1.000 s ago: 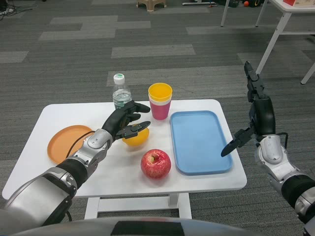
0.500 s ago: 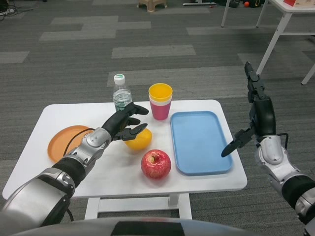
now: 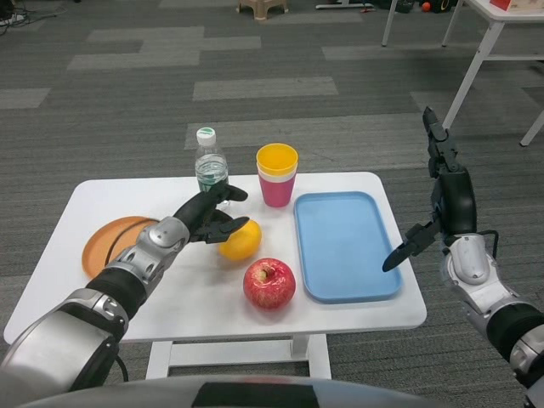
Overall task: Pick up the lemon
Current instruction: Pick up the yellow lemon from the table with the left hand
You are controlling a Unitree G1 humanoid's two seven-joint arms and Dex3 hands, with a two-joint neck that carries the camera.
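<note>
Nearest, at the front of the white table (image 3: 102, 306), sits a red apple (image 3: 269, 283) w/ its stem dimple facing up, just left of the blue tray (image 3: 344, 244), which lies flat on the table's right side. Just behind the apple and a bit to its left is the lemon (image 3: 240, 240) — yellow, resting on the tabletop near the middle. The left hand (image 3: 206, 217) reaches in from the left w/ its silver forearm low over the table; its black fingers (image 3: 228, 225) lie against the lemon's upper left side, some over the top, others spread above toward the bottle. Whether the hand actually grips the fruit or only touches it, I cannot tell. Under the left forearm, on the table's left part, lies an orange plate (image 3: 106, 244), partly covered by the arm. The right hand (image 3: 444, 200) is off the table's right edge, raised over the floor, holding nothing — one finger points up, another angles down toward the tray's right rim, so fingers apart. Farther back, near the table's rear edge, stands a clear water bottle (image 3: 209, 166) w/ a white cap, and right of it a yellow cup stacked in a pink cup (image 3: 277, 174), close to the tray's back left corner.
</note>
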